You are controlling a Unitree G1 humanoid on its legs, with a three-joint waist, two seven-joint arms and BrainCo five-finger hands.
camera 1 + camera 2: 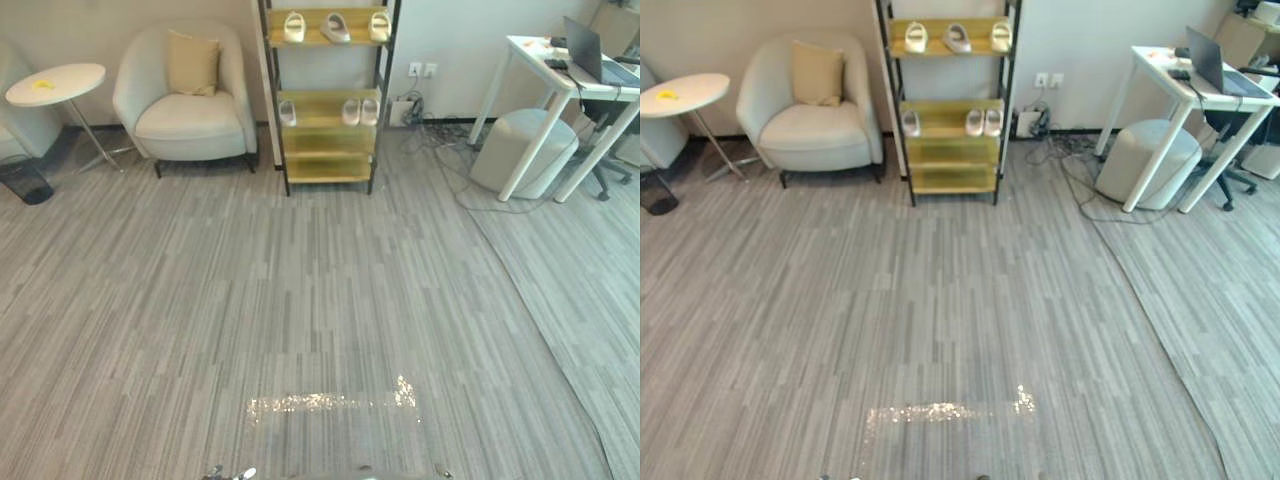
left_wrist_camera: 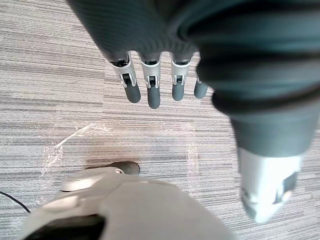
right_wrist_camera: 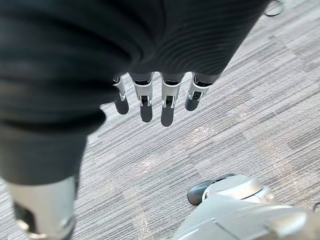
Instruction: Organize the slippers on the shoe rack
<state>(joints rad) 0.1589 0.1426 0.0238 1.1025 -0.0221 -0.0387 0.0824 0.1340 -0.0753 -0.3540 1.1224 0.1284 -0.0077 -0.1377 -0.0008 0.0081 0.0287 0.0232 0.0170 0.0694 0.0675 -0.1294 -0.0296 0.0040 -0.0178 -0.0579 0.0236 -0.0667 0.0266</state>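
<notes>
1. While the robot stands well back on the grey carpet (image 1: 320, 300), the shoe rack (image 1: 325, 165) sits far and central, against the wall. Judged: nothing is within reach from here, so the approach comes first.
2. Top slippers (image 1: 335, 27): three pale ones in a row on the top shelf, set apart from one another with fairly even gaps.
3. Middle slippers (image 1: 351, 111): three on the middle shelf. Two lie side by side towards the right. One lies alone at the left end, well apart from them. Judged: this uneven spacing is the likeliest thing to need tidying.
4. Lowest shelf: no slipper can be made out on it.
5. Left hand (image 2: 152, 90): hangs low over the carpet, near the robot's side. The fingers are straight, point downwards and are slightly spread, and they hold nothing. Judged: a resting pose, since nothing is close enough to grasp.
6. Right hand (image 3: 167, 102): same pose over the carpet, with straight fingers slightly apart, touching nothing.
7. Surroundings, not part of the job: an armchair (image 1: 185, 110) with a cushion (image 1: 192, 62) just left of the rack, a round table (image 1: 55, 82) far left, a white desk (image 1: 545, 60) with a laptop (image 1: 585, 48) far right, and a grey stool (image 1: 520, 150) beneath the desk.
</notes>
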